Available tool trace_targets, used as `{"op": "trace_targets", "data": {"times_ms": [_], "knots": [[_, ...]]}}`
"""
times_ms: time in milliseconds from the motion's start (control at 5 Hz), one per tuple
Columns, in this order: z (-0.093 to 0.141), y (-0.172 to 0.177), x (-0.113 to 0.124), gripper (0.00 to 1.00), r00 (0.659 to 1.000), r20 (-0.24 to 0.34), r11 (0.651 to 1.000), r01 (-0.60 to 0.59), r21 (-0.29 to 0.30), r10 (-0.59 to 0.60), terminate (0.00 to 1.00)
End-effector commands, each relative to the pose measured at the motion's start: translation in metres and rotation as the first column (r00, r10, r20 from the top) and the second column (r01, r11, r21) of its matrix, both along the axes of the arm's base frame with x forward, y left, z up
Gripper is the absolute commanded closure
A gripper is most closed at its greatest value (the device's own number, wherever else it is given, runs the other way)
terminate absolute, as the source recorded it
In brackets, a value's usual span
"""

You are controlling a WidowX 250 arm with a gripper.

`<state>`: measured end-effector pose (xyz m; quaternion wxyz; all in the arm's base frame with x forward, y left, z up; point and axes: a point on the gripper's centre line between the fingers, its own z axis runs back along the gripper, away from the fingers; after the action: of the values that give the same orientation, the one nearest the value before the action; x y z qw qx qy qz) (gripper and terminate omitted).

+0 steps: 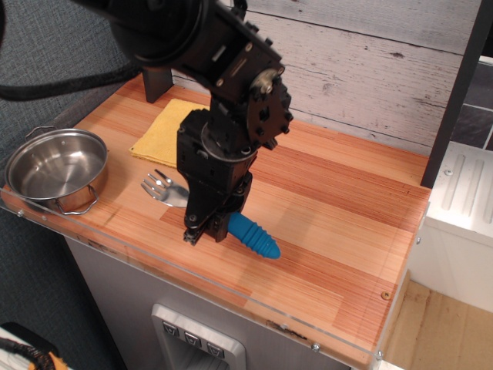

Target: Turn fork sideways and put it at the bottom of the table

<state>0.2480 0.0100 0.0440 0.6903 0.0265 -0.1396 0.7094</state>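
the black claw point(206, 229) is clamped on the blue-handled silver fork point(250, 237), holding it sideways low near the striped wooden table's point(347, 231) front edge, ready to set down.

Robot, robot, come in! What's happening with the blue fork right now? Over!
Black gripper shut on blue-handled metal fork. Fork sideways, low over striped wooden table, near front edge. Steel pot and yellow cloth off to the side.
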Motion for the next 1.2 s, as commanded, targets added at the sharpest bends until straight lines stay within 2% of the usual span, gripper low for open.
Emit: {"op": "trace_targets", "data": {"times_ms": [0, 400, 600, 800, 1000], "knots": [[-0.015, -0.008, 0.005, 1.0, 1.0, 0.001, 0.999, 0.014, -0.046, -0.014, 0.0], [-0.023, -0.005, 0.003, 1.0, 1.0, -0.019, 0.997, 0.016, -0.069, -0.018, 0.0], [-0.021, -0.004, 0.002, 0.0, 1.0, 0.006, 0.996, 0.027, -0.079, -0.027, 0.0], [-0.016, -0.004, 0.002, 0.0, 0.999, -0.002, 0.998, 0.048, -0.046, -0.048, 0.0], [-0.009, -0.002, 0.004, 0.0, 0.997, -0.002, 0.996, 0.079, -0.044, -0.08, 0.0]]}}
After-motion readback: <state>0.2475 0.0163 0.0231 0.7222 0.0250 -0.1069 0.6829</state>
